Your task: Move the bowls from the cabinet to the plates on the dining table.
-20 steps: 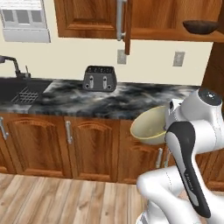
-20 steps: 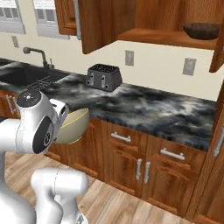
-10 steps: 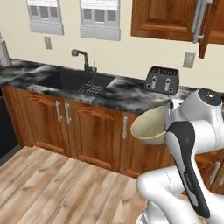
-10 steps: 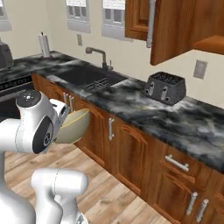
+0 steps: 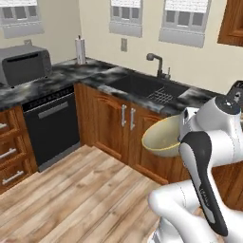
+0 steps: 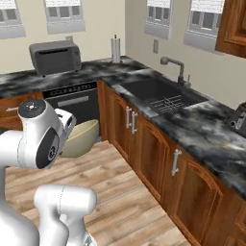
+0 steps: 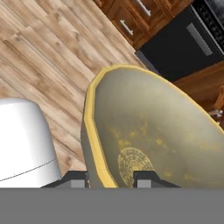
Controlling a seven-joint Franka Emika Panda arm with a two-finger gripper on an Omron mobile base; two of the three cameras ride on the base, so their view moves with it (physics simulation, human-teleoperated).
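A pale beige-cream bowl (image 5: pixel 163 138) hangs tilted in front of my arm, above the wooden floor; it also appears at my arm's side (image 6: pixel 81 138). In the hand view my gripper (image 7: pixel 110 179) is shut on the rim of this bowl (image 7: pixel 153 140), one fingertip inside the rim and one outside. A corner of a reddish-brown wall cabinet (image 5: pixel 232 23) sits at the upper right. The plates and the dining table are out of view.
A marble worktop runs around a corner with a sink (image 5: pixel 147 88) and faucet (image 5: pixel 154 60). A black dishwasher (image 5: pixel 51 126), a grey toaster oven (image 5: pixel 23 64) and a paper towel roll (image 5: pixel 80 50) stand to the left. Open wooden floor (image 5: pixel 71 190) lies ahead.
The whole picture has swung: the sink has slid right and the corner with dishwasher and toaster oven has come into view, so the base has turned. The bowl stays in my gripper.
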